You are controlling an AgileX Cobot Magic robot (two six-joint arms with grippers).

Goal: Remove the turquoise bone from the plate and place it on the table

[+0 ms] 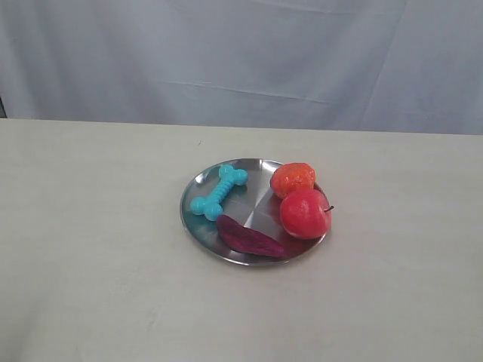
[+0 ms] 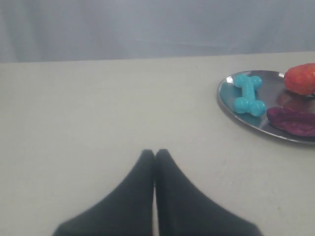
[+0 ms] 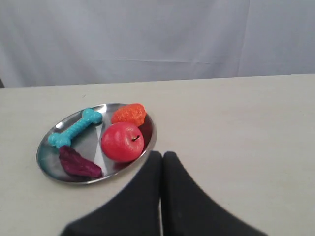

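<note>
The turquoise bone (image 1: 219, 191) lies on the left part of the round silver plate (image 1: 200, 182), which rests on the beige table (image 1: 90, 249). From the left wrist the bone (image 2: 249, 94) and plate (image 2: 225, 96) appear well off from my left gripper (image 2: 154, 152), whose black fingers are pressed together with nothing between them. My right gripper (image 3: 162, 154) is shut too, empty, high above the table and well away from the plate (image 3: 45, 145); the bone (image 3: 75, 128) lies on the plate's far side from it. Neither gripper shows in the exterior view.
Sharing the plate are a red apple (image 1: 304, 213), an orange fruit (image 1: 293, 179) and a dark purple piece (image 1: 249, 237) beside the bone. A grey-white curtain (image 1: 241, 60) hangs behind the table's back edge.
</note>
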